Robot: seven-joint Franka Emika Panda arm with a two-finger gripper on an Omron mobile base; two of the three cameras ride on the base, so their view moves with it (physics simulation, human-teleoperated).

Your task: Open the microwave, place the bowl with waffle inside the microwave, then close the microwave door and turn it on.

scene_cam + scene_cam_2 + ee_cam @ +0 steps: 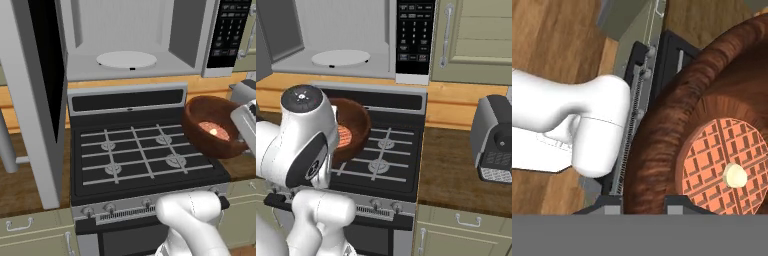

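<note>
The microwave (pixel 190 30) stands open above the stove, with its white turntable (pixel 126 59) bare. The microwave door (pixel 37 100) is swung wide to the left. My gripper (pixel 643 202) is shut on the near rim of the brown bowl (pixel 662 130), which hangs tilted over the stove's right side, below the microwave cavity. The round orange waffle (pixel 722 167), with a pale dab on top, lies in the bowl. From the left base view the bowl (pixel 210 125) sits just left of my gripper (pixel 243 131). In the right base view my arm hides part of the bowl (pixel 356 122).
A black gas stove (pixel 140 155) with grey grates lies under the bowl. The keypad strip (pixel 415 37) is on the microwave's right. A grey appliance (pixel 498 140) stands on the wooden counter (pixel 456 170) at the right. Beige cabinet doors (pixel 476 35) hang beside the microwave.
</note>
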